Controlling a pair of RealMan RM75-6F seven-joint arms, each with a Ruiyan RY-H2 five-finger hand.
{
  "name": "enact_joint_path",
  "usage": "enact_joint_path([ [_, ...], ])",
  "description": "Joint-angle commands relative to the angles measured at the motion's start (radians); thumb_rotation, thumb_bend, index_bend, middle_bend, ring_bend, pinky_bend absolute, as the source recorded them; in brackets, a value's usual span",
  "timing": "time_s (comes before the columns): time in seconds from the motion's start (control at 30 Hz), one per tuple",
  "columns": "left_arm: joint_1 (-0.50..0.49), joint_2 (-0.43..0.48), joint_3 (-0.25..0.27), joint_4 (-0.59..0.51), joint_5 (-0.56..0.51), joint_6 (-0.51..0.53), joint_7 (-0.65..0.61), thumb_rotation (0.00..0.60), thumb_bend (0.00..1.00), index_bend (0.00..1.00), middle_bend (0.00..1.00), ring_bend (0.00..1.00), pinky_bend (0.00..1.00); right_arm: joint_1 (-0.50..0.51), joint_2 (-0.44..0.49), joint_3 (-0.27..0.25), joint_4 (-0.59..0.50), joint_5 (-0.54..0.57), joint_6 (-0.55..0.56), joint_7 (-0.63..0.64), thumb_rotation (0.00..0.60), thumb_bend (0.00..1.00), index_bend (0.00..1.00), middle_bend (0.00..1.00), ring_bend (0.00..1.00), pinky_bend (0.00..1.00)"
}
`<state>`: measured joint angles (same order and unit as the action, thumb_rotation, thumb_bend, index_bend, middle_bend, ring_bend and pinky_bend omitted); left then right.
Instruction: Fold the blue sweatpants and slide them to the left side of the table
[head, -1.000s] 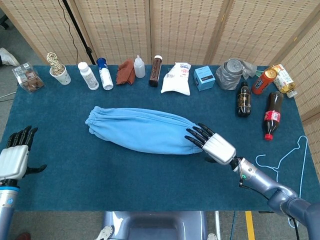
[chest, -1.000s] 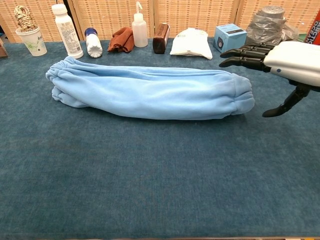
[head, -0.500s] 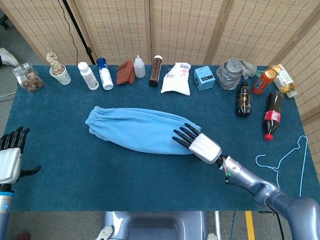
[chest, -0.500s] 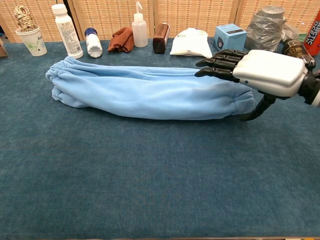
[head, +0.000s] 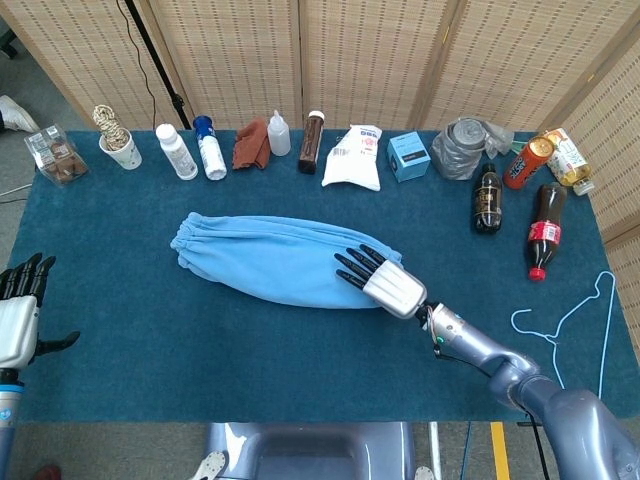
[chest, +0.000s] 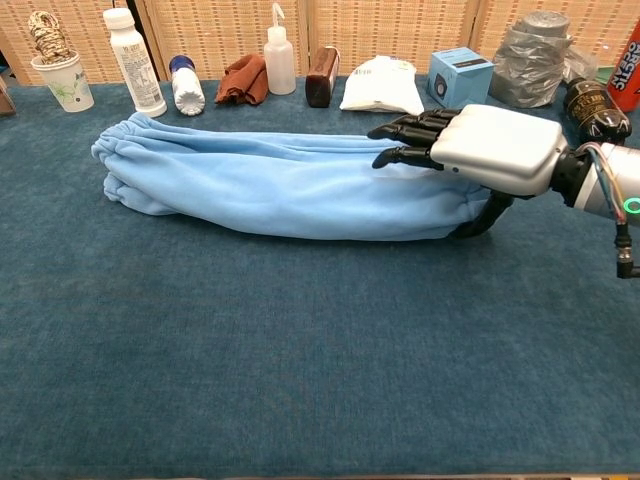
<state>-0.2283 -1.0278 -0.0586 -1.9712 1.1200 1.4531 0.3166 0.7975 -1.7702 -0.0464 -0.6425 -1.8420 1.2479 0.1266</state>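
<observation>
The blue sweatpants (head: 265, 260) lie folded lengthwise into a long bundle across the middle of the table, also in the chest view (chest: 270, 185). My right hand (head: 385, 283) lies palm-down over their right end, fingers stretched out along the top of the cloth (chest: 480, 148). Its thumb hangs down beside the end of the bundle, and nothing is clasped. At the lower left edge of the head view, my left hand (head: 18, 320) hovers off the table's left side with its fingers spread and nothing in it.
Along the back edge stand a paper cup (head: 124, 150), white bottles (head: 178, 152), a brown cloth (head: 250, 145), a white bag (head: 355, 158) and a blue box (head: 408, 156). Drink bottles (head: 546, 228) sit at the right, and a light-blue hanger (head: 575, 320) lies near the right edge.
My right hand has moved left from beside the sweatpants' right end to lie over it. The left hand has drifted a little left.
</observation>
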Motion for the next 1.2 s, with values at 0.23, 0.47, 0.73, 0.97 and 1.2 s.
enact_joint_path([
  [0.23, 0.009, 0.007, -0.008, 0.004, 0.0, -0.017, -0.019, 0.6, 0.01, 0.0, 0.0, 0.0, 0.0, -0.008, -0.085, -0.011, 0.134, 0.018, 0.036, 0.064, 0.6, 0.72, 0.4, 0.23, 0.12, 0.39],
  [0.47, 0.012, 0.004, -0.011, 0.004, 0.002, -0.025, -0.013, 0.6, 0.01, 0.0, 0.0, 0.0, 0.0, -0.019, -0.103, -0.023, 0.195, 0.026, 0.08, 0.165, 0.6, 0.93, 0.58, 0.4, 0.3, 0.49],
  [0.73, 0.015, 0.0, -0.014, 0.001, 0.005, -0.032, -0.002, 0.6, 0.01, 0.0, 0.0, 0.0, 0.0, -0.064, -0.062, -0.056, 0.256, 0.021, 0.162, 0.248, 0.6, 0.95, 0.59, 0.42, 0.32, 0.5],
  [0.97, 0.018, -0.004, -0.016, -0.003, 0.008, -0.032, 0.007, 0.6, 0.01, 0.0, 0.0, 0.0, 0.0, -0.107, -0.015, -0.09, 0.311, 0.004, 0.237, 0.276, 0.6, 0.96, 0.59, 0.42, 0.32, 0.5],
  [1.2, 0.021, -0.006, -0.017, -0.007, 0.014, -0.031, 0.013, 0.6, 0.01, 0.0, 0.0, 0.0, 0.0, -0.132, 0.035, -0.119, 0.337, -0.02, 0.335, 0.295, 0.6, 0.96, 0.59, 0.42, 0.32, 0.5],
])
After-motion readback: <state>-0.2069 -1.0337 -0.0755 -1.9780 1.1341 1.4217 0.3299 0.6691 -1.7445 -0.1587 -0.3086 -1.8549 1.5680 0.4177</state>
